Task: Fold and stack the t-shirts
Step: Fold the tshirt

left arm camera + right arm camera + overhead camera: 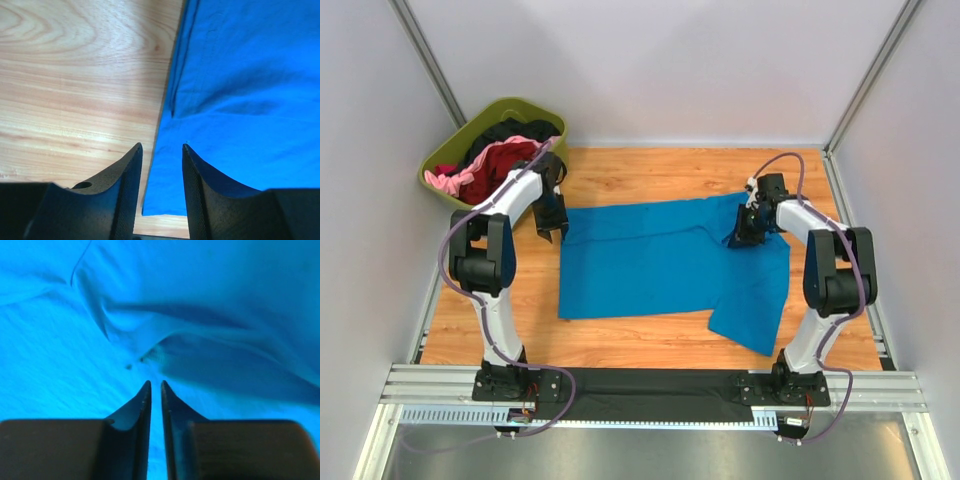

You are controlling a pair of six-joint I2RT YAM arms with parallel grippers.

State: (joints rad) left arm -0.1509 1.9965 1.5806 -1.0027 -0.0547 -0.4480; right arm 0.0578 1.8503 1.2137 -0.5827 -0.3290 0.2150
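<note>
So, blue t-shirt (660, 260): it lies spread flat in the middle of the table (650, 340), with one part trailing toward your near right.
Handling: judge it light, thin and limp. It will sag, drag and crease, and only what you pinch will lift.
Where to grip: take it at the edge, near the corners, with both arms at once so the fold stays square.
Left gripper (161, 146): moderately parted and astride the shirt's left edge, with wood under one finger and cloth under the other.
Right gripper (155, 383): nearly closed to a thin slit, low over a wrinkle at the far right. Blue cloth shows between the tips.
Other shirts (500, 160): dark red, pink and black, heaped in the olive tub (510, 104) at far left.
</note>
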